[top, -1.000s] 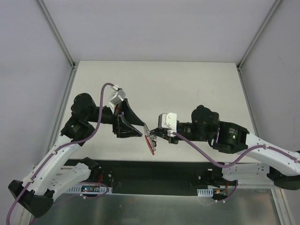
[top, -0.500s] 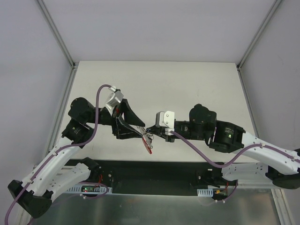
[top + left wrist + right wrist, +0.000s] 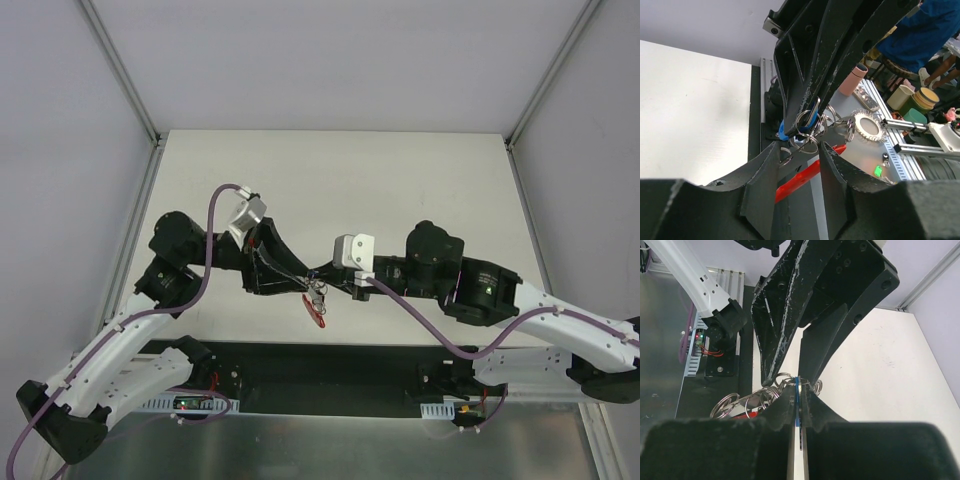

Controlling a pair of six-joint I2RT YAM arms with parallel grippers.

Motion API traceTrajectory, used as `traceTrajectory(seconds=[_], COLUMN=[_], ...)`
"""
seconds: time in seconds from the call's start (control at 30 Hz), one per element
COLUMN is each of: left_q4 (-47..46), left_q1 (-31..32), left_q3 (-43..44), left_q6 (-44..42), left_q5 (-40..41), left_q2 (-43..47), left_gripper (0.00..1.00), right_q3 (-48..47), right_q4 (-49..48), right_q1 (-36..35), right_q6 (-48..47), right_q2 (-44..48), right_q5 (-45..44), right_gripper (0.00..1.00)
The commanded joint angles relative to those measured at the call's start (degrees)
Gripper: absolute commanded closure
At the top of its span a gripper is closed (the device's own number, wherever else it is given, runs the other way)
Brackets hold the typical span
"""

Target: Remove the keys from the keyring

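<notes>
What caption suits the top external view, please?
Left gripper and right gripper meet at the keyring, red tag dangling, near the table edge.

white table [image 3: 400,190] at centre, black strip [image 3: 330,370] along 6 o'clock edge; left wrist view: pink cup [image 3: 854,80] at 1 o'clock.

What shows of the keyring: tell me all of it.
The keyring is a cluster of thin, silvery wire rings linked together, with a flat, bright red plastic tag hanging below. It is held in the air between the two end effectors, above the near edge of the table. The right end effector is shut on a thin blue piece among the rings. The rings sit at the tips of the left end effector, the tag passing between its fingers; whether it grips is unclear.
</notes>
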State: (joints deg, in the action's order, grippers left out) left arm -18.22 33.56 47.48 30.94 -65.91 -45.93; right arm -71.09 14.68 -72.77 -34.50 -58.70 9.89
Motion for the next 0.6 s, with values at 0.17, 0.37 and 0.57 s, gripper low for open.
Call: traceTrajectory(seconds=[0.17, 0.37, 0.57], left_q4=[-3.49, -3.58, -2.62], left_q1=[0.8, 0.98, 0.98], left_q3=[-0.2, -0.55, -1.08], left_q6=[0.0, 1.14, -0.61], left_q5=[3.06, 5.61, 6.41], left_q2=[2.16, 3.13, 4.71], left_gripper=[0.84, 1.0, 1.0], right_q3=[0.6, 1.83, 2.62], right_q4=[-6.59, -7.82, -6.68], right_q1=[0.09, 0.17, 0.09], right_q6=[0.58, 0.31, 0.31], right_q2=[-0.01, 0.51, 1.21], right_q5=[-0.22, -2.33, -3.39], right_gripper=[0.99, 0.99, 0.99])
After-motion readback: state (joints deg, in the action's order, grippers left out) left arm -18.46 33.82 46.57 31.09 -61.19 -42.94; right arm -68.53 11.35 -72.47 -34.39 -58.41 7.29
